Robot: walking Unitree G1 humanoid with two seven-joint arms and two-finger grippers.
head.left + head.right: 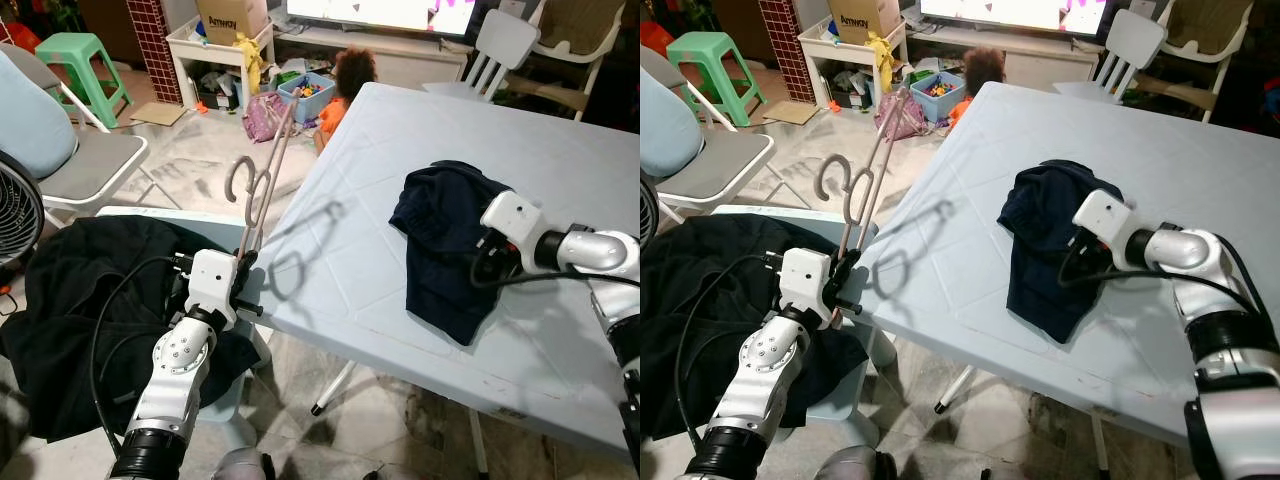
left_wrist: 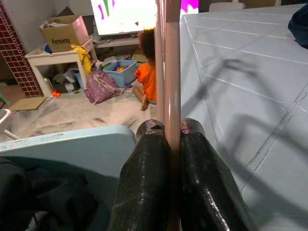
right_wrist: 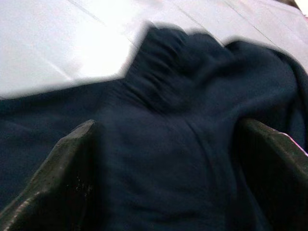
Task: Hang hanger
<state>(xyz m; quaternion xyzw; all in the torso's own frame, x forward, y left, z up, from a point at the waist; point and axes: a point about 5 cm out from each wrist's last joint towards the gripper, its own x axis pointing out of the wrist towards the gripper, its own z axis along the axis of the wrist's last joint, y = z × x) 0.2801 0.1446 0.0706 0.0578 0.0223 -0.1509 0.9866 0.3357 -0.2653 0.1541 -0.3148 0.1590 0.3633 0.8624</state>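
A pinkish hanger stands almost upright beside the left edge of the pale blue table, hook out to the left. My left gripper is shut on its lower bars; in the left wrist view the fingers clamp the rod. A dark navy garment lies crumpled on the table. My right gripper is open and low over it, one finger on each side of a fold of cloth. In the eye views its white wrist sits at the garment's right edge.
A black cloth is heaped on a light blue seat to my left. A fan, a grey folding chair and a green stool stand further left. A person in orange sits on the floor beyond the table.
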